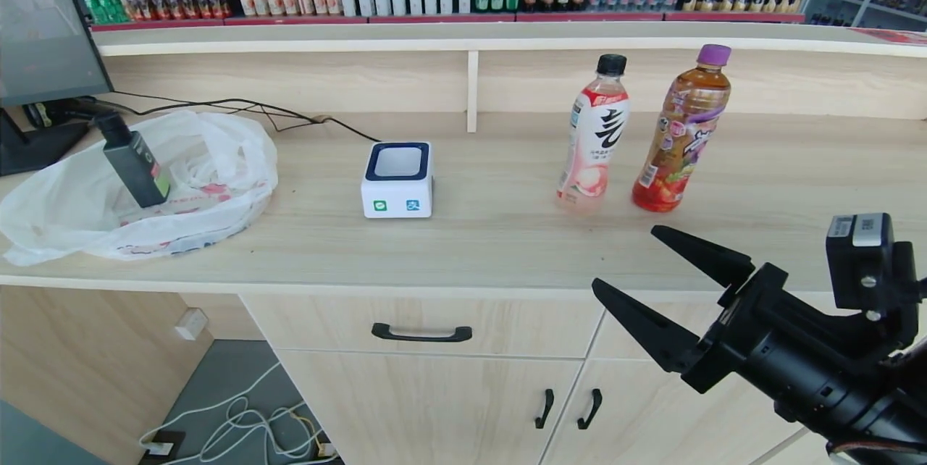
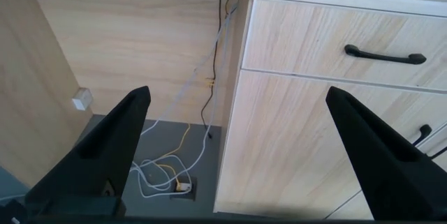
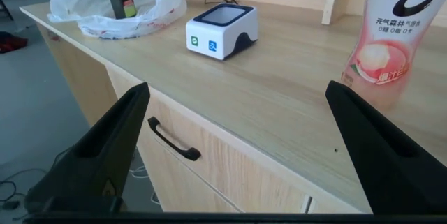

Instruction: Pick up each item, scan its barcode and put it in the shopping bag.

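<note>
Pale wood table (image 1: 507, 240) is carrying the pink-labelled clear plastic bottle (image 1: 594, 139) and amber purple-capped bottle (image 1: 681, 132) upright, evidently awaiting scanning, with right gripper (image 1: 625, 256) hovering nearby and left gripper (image 2: 237, 91) hanging lower, both jaws released.

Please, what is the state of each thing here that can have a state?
Shopping bag: open, lying on the counter, one item inside.
Dark item: in the bag, tilted.
Pink bottle: upright, capped, on the counter.
Purple-capped bottle: upright, capped, on the counter.
Right gripper: open, empty.
Left gripper: open, empty.
Drawer: shut.
</note>
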Controlling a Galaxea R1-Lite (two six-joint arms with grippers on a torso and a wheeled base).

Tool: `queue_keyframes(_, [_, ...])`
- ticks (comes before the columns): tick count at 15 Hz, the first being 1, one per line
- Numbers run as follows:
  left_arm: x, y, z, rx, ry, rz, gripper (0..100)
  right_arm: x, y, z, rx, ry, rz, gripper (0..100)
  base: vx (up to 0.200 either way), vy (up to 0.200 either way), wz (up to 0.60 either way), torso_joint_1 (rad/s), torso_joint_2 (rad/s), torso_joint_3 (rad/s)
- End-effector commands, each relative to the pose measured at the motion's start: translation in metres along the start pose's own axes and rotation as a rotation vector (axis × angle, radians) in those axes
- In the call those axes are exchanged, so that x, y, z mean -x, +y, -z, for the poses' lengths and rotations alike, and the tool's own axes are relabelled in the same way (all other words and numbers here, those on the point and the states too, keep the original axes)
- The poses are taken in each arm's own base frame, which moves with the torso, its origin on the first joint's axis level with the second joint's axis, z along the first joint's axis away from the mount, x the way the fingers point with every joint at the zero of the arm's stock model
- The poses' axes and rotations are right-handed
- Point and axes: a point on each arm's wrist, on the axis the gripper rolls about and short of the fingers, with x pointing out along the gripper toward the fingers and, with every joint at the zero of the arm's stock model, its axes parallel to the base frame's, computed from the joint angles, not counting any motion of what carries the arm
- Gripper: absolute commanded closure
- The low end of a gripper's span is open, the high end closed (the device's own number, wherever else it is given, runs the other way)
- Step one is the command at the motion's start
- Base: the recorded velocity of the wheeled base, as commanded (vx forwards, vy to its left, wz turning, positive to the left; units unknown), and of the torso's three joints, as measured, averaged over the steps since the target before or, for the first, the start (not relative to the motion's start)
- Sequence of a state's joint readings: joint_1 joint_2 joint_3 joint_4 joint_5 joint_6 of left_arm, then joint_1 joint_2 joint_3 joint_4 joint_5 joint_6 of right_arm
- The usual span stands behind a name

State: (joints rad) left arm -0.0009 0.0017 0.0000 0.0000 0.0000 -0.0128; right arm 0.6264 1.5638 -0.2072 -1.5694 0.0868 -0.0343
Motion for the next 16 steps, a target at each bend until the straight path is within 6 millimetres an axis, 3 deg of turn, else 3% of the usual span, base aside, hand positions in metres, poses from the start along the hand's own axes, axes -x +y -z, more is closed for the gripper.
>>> queue_keyframes(1, [0.000,0.000,0.000,0.000,0.000,0.001,0,-0.009,-0.003,0.002,-0.001,-0.003,0.009,0,0.000,0.000,0.00,0.000,0.00,0.000])
queue_keyframes(5, [0.000,0.000,0.000,0.000,0.000,0.001,0,-0.045,-0.034,0.007,0.026,-0.031,0.118,0,0.000,0.000,0.00,0.000,0.00,0.000])
queue_keyframes(9, [0.000,0.000,0.000,0.001,0.000,0.001,0,-0.081,-0.045,0.013,0.039,-0.067,0.183,0,0.000,0.000,0.00,0.000,0.00,0.000])
queue_keyframes(11, [0.000,0.000,0.000,0.001,0.000,0.001,0,-0.088,-0.046,0.022,0.054,-0.047,0.178,0,0.000,0.000,0.00,0.000,0.00,0.000])
queue_keyframes(16, [0.000,0.000,0.000,0.003,0.000,0.001,0,-0.095,-0.056,0.024,0.038,-0.062,0.198,0,0.000,0.000,0.00,0.000,0.00,0.000])
